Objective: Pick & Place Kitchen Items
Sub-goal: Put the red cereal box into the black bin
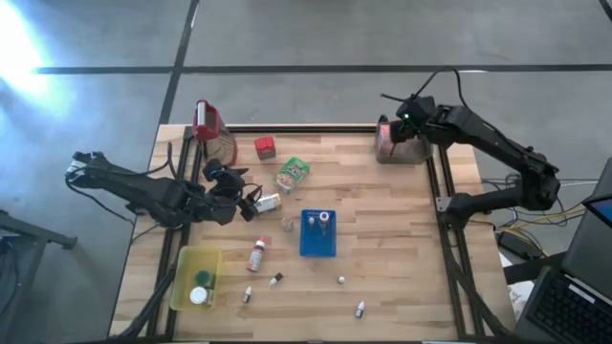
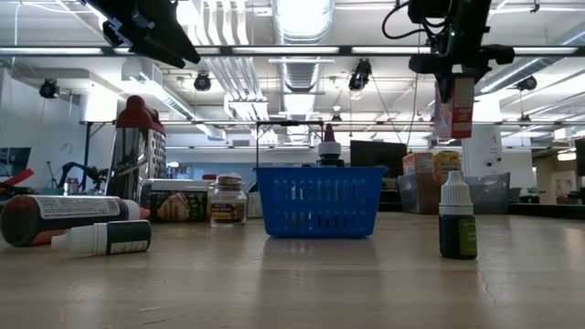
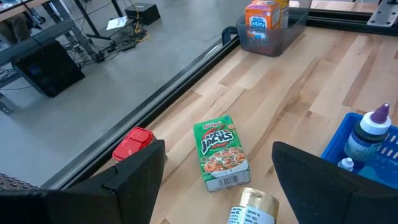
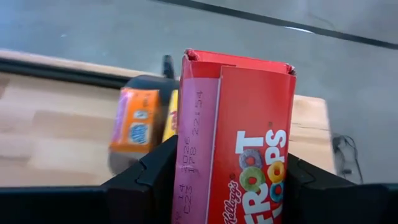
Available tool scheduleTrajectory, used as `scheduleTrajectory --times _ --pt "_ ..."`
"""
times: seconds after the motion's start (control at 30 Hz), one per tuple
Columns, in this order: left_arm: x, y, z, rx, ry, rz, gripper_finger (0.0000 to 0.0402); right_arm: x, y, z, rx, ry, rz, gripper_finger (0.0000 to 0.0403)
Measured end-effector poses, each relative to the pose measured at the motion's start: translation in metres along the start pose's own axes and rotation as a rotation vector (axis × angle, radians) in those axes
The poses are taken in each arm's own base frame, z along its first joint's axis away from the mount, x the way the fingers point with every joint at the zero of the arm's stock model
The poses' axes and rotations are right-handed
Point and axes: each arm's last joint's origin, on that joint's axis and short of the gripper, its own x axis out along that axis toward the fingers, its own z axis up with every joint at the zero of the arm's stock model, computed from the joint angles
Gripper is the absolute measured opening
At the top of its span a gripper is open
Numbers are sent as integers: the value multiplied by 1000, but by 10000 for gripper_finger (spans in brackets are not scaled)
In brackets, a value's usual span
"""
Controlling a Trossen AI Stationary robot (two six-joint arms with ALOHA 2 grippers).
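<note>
My right gripper point(image 1: 400, 134) hangs over the clear bin point(image 1: 397, 148) at the table's far right corner, shut on a red Froot Loops carton point(image 4: 249, 143). An orange carton point(image 4: 137, 124) and a yellow one stand in that bin. My left gripper point(image 1: 251, 199) is open above the table's left middle, just left of a small gold-lidded jar point(image 3: 252, 208) that lies on its side. Beyond its fingers a green Apple Jacks carton point(image 3: 221, 152) lies flat and a small red-lidded container point(image 3: 132, 144) stands nearer the far edge. My right gripper pinches the red carton between its two fingers, one on each opposite side point(image 4: 199, 168). The fingers come from above, pointing down, and hold its upper part point(image 2: 454, 84). The carton hangs upright below them, lifted clear above the bin.
A blue perforated tray point(image 1: 317, 239) with a bottle in it sits mid-table. A yellow container point(image 1: 191, 272) sits near the left front corner, and a red-topped grater point(image 1: 212, 129) at the far left. Small bottles point(image 1: 258, 253) point(image 1: 360, 309) lie scattered along the near side.
</note>
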Motion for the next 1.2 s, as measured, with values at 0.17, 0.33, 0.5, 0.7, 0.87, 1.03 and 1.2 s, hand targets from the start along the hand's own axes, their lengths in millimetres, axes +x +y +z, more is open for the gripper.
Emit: scheduleTrajectory --times 0.17,0.33,0.5,0.7,0.87,1.03,1.2 --pt "0 0 0 0 0 0 300 5 -6 4 42 6 -26 184" --pt "0 0 0 0 0 0 300 11 -11 5 95 15 -62 175" --pt "0 0 0 0 0 0 300 17 -12 1 116 14 -98 170" --pt "0 0 0 0 0 0 300 30 -12 -10 121 35 -138 182" --pt "0 0 0 0 0 0 300 46 -12 -21 119 52 -163 188" --pt "0 0 0 0 0 0 301 62 -9 -26 123 46 -133 178" --pt "0 0 0 0 0 0 300 77 -10 -33 134 68 -103 182"
